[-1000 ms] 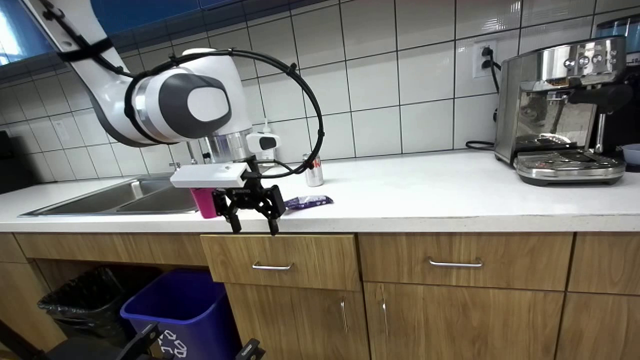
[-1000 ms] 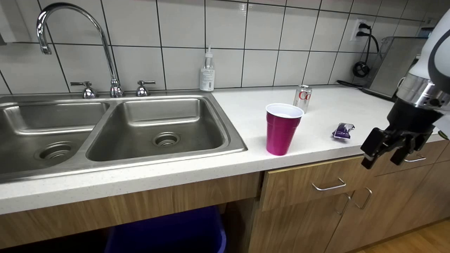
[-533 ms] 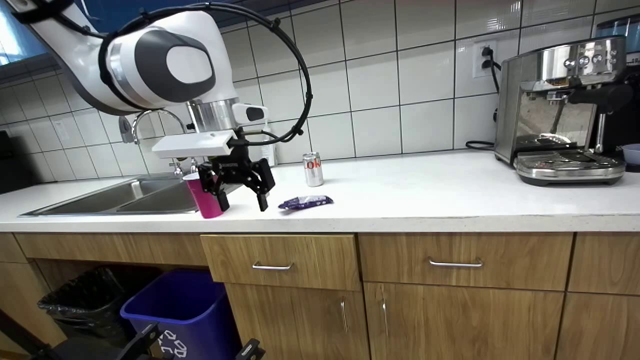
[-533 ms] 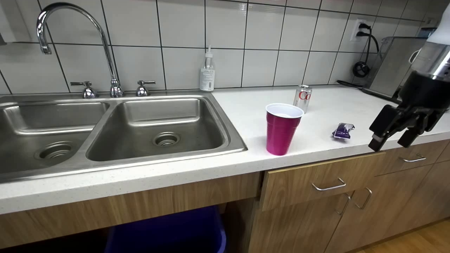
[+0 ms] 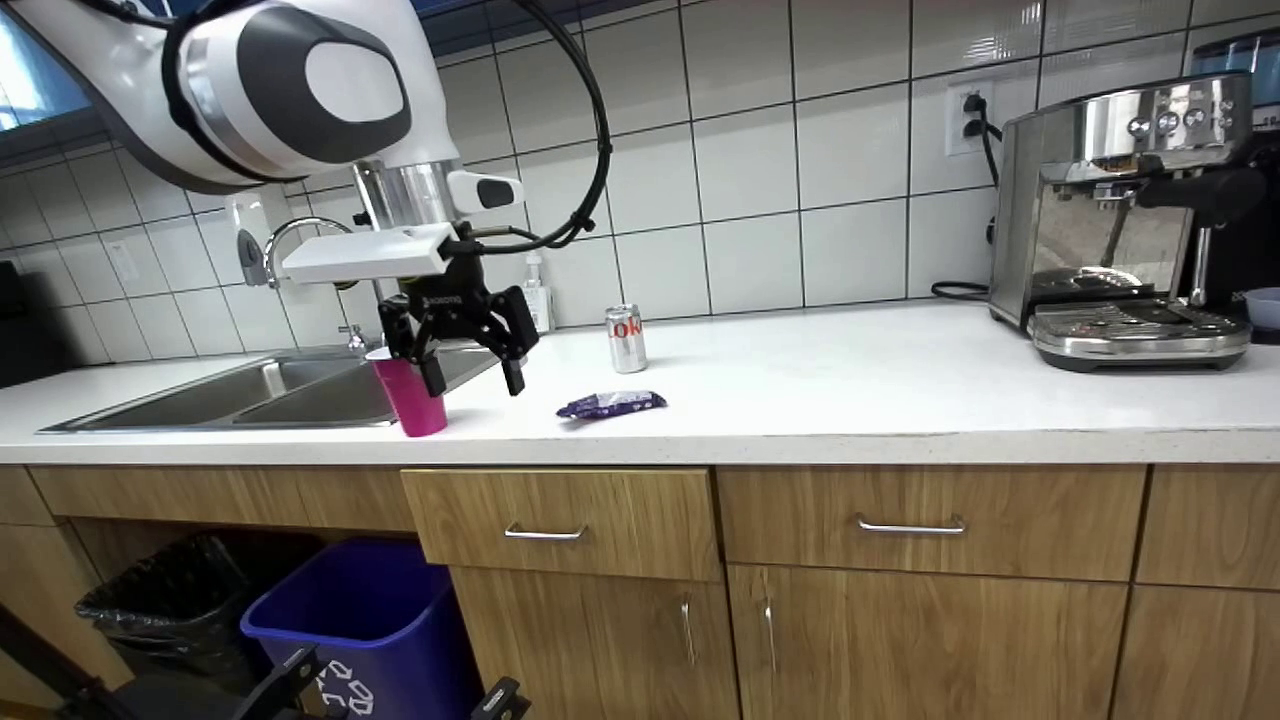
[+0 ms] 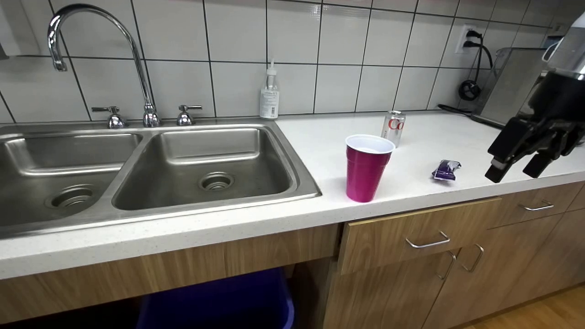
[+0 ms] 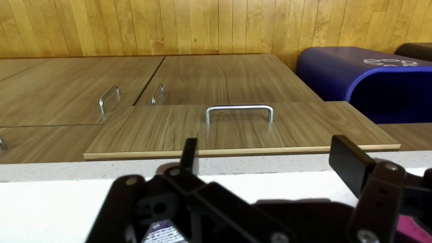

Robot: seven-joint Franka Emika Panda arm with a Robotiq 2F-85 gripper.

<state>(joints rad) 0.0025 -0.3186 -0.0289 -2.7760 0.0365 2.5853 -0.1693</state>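
Note:
My gripper (image 5: 475, 383) stands open and holds nothing, fingers pointing down, raised above the counter's front strip in both exterior views. A magenta cup (image 6: 368, 171) with a white inside stands upright near the counter edge; in an exterior view the gripper partly overlaps the cup (image 5: 412, 405). On the counter lies a purple wrapper (image 5: 612, 404), apart from the fingers. Behind it is an upright silver can (image 6: 393, 129). The wrist view has the drawer front (image 7: 243, 131) beyond the spread fingertips; the wrapper (image 7: 163, 233) and cup (image 7: 410, 229) show only in part, behind the gripper's linkage.
A double steel sink (image 6: 292, 201) with a faucet (image 6: 146, 91) lies beside the cup. A soap bottle (image 6: 269, 98) stands against the tiles. Farther along is an espresso machine (image 5: 1140, 220). Below the counter are a blue recycling bin (image 5: 360, 610) and a black-lined bin (image 5: 180, 590). The drawer front (image 5: 560, 490) sticks out slightly.
The gripper has risen from the drawer's top edge to above the counter level, drifting left in an exterior view. Its jaws have stayed open. Cup, wrapper, can and drawer have not moved.

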